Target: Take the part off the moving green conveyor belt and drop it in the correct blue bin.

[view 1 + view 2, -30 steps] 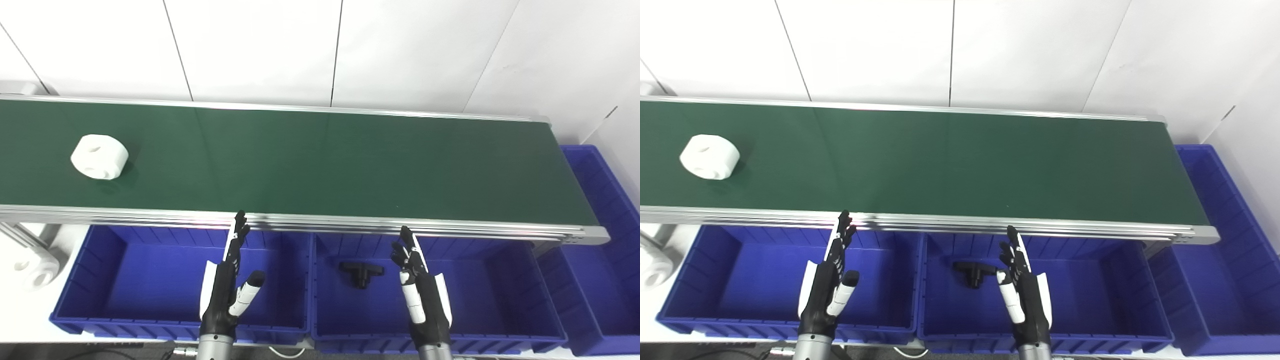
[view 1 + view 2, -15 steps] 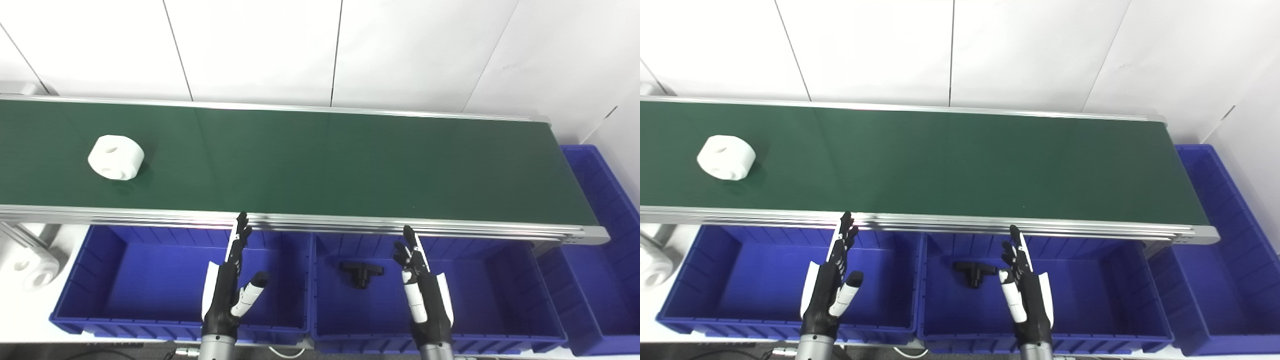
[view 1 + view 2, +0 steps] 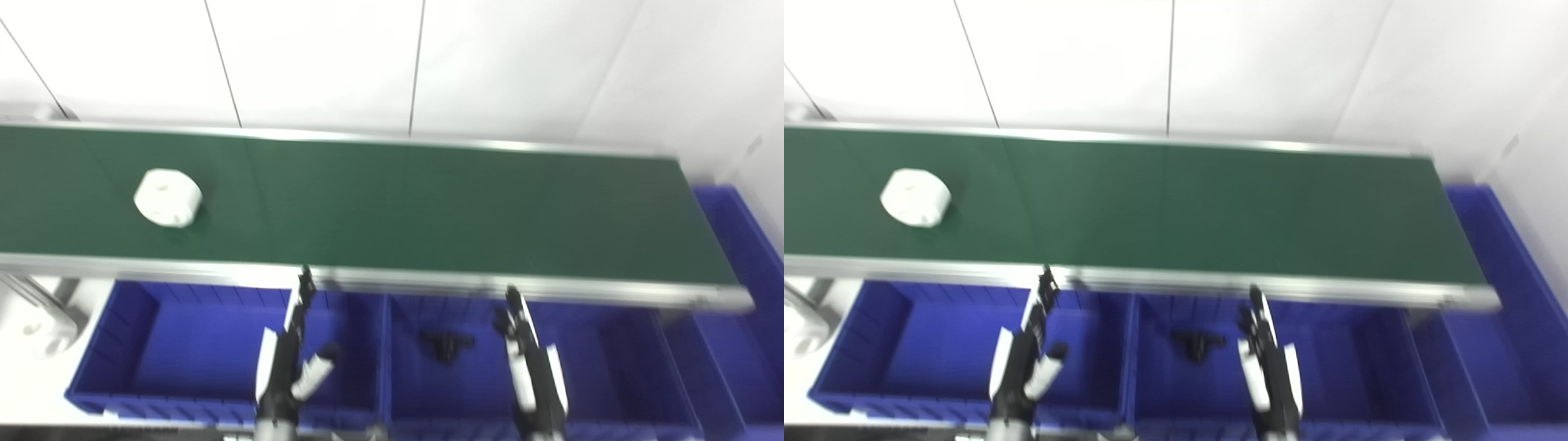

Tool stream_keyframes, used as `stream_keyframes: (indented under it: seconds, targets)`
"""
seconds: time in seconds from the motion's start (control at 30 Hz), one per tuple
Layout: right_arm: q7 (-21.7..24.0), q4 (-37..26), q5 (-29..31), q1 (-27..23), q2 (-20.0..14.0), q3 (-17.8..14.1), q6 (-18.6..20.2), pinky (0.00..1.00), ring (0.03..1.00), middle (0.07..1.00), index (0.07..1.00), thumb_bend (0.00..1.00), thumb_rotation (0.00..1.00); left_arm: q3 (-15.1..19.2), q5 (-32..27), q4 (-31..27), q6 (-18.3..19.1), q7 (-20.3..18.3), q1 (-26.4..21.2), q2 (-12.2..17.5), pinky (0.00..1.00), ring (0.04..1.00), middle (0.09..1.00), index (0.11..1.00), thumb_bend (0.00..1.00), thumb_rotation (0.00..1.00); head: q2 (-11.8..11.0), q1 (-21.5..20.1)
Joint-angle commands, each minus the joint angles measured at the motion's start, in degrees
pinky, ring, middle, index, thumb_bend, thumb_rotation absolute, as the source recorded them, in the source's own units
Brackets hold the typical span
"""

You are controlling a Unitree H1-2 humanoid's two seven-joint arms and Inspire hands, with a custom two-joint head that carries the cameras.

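– What's sitting in the bins?
– A black part (image 3: 445, 345) is lying in the middle bin (image 3: 618, 373); the left bin (image 3: 184, 343) is holding nothing.
– And the hands?
– Left hand (image 3: 288, 361) and right hand (image 3: 531, 367) are hovering spread wide, empty; the white part (image 3: 167, 198) is sitting on the belt (image 3: 429, 214), far left

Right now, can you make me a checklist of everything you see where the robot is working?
Surface: green conveyor belt, one part riding on it.
Job's things: white round part on the belt's left stretch; left blue bin looks empty; middle blue bin holds a black T-shaped piece; right blue bin at the belt's end.
Clutter: white object left of the bins, blurred.
Hands: left hand and right hand both open, hovering over the bins, holding nothing.
Cables: nothing seen.
Surroundings: white panelled wall.
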Motion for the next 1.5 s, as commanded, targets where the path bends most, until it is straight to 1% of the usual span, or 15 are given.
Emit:
stream_keyframes:
  seconds: [0.0, 0.17, 0.53, 0.67, 0.7, 0.77, 0.8, 0.9, 1.0, 1.03, 1.1, 1.2, 1.27, 1.33, 1.47]
  targets:
    - [0.5, 0.3, 0.9, -1.3, -0.2, -0.4, -3.9, 0.93, 0.948, 1.000, 0.998, 0.75, 0.97, -0.8, 1.0, 0.2, -2.1, 1.7, -1.4, -0.3, 0.94, 0.956, 0.996, 1.000, 0.74, 0.90, -1.7, 1.6]
    - [1.0, 1.8, 1.8, -2.2, -0.8, -1.1, -3.9, 0.93, 0.952, 1.000, 1.000, 0.76, 0.99, -1.7, 1.4, 2.1, -2.1, 3.0, -2.4, -0.6, 0.91, 0.937, 0.972, 0.997, 0.78, 0.87, -2.9, 4.4]
    - [2.1, 0.7, 2.5, -1.9, -1.7, -1.6, -3.6, 0.93, 0.964, 1.000, 1.000, 0.72, 1.00, -2.7, 0.5, 0.6, -2.1, 3.0, -2.3, -1.1, 0.87, 0.924, 0.962, 0.975, 0.81, 0.79, -0.4, 7.7]
    - [2.0, 0.5, 1.9, -1.8, -1.7, -1.5, -3.7, 0.95, 0.968, 1.000, 1.000, 0.72, 1.00, -2.8, 1.2, -3.4, -2.1, 2.8, -1.6, -0.7, 0.86, 0.898, 0.918, 0.974, 0.80, 0.73, 0.3, 8.3]
    - [2.0, 0.1, 1.7, -1.7, -1.6, -1.4, -3.5, 0.95, 0.968, 1.000, 1.000, 0.72, 1.00, -3.0, 2.0, -6.4, -2.1, 2.4, -1.5, 0.1, 0.86, 0.896, 0.913, 0.973, 0.80, 0.73, 0.7, 8.6]
    - [2.0, -0.3, 1.6, -1.6, -1.3, -1.2, -3.4, 0.94, 0.967, 1.000, 1.000, 0.71, 1.00, -2.4, 4.6, -11.9, -2.0, 1.3, -1.2, 1.3, 0.77, 0.832, 0.840, 0.933, 0.85, 0.66, 1.2, 8.6]
    - [2.1, -0.6, 1.7, -1.6, -1.2, -1.0, -3.3, 0.94, 0.967, 1.000, 1.000, 0.71, 1.00, -1.8, 5.5, -15.8, -1.7, 0.1, -1.0, 1.9, 0.76, 0.818, 0.828, 0.923, 0.86, 0.66, 1.4, 8.5]
    - [2.8, -0.7, 2.7, -2.0, -0.9, -0.7, -2.9, 0.96, 0.975, 1.000, 1.000, 0.70, 1.00, 0.2, 7.3, -25.3, 0.6, -3.7, -1.8, 4.2, 0.70, 0.774, 0.798, 0.839, 0.89, 0.55, 1.7, 8.2]
    - [2.9, -0.3, 2.8, -2.5, -0.6, -0.6, -2.9, 0.97, 0.973, 1.000, 1.000, 0.70, 1.00, 3.3, 11.0, -32.6, 6.8, -8.8, -4.1, 6.8, 0.73, 0.796, 0.812, 0.815, 0.91, 0.57, 1.7, 8.1]
    - [3.0, -0.2, 2.8, -2.6, -0.5, -0.5, -2.9, 0.98, 0.972, 1.000, 1.000, 0.71, 1.00, 4.5, 12.1, -34.4, 8.8, -10.7, -5.6, 8.1, 0.76, 0.812, 0.817, 0.813, 0.90, 0.55, 1.7, 8.1]
    - [3.2, 0.2, 2.4, -2.9, -0.4, -0.4, -3.1, 0.97, 0.971, 1.000, 1.000, 0.72, 1.00, 7.0, 14.6, -37.1, 14.9, -15.7, -10.2, 11.5, 0.75, 0.813, 0.825, 0.813, 0.91, 0.55, 1.8, 8.0]
    - [2.8, -0.1, 1.6, -3.0, 0.0, -0.3, -2.7, 0.96, 0.964, 1.000, 1.000, 0.72, 1.00, 9.2, 15.6, -37.9, 23.3, -24.5, -17.0, 17.4, 0.73, 0.809, 0.840, 0.822, 0.90, 0.53, 1.9, 7.5]
    - [2.7, -0.3, 1.5, -3.0, 0.3, -0.3, -2.5, 0.96, 0.961, 1.000, 1.000, 0.71, 1.00, 9.5, 16.5, -36.8, 26.9, -29.5, -21.2, 21.4, 0.72, 0.793, 0.827, 0.806, 0.91, 0.51, 2.0, 7.2]
    - [2.6, -0.5, 1.4, -2.9, 0.6, -0.2, -2.4, 0.95, 0.959, 1.000, 1.000, 0.71, 1.00, 9.3, 17.4, -35.0, 28.1, -32.7, -24.4, 24.6, 0.72, 0.783, 0.815, 0.787, 0.93, 0.49, 2.1, 7.0]
    - [2.6, 0.0, 0.9, -3.1, 0.7, -0.1, -2.8, 0.94, 0.949, 1.000, 1.000, 0.72, 1.00, 7.1, 19.8, -28.3, 26.3, -36.9, -31.3, 30.3, 0.73, 0.787, 0.797, 0.771, 0.94, 0.46, 2.1, 6.8]
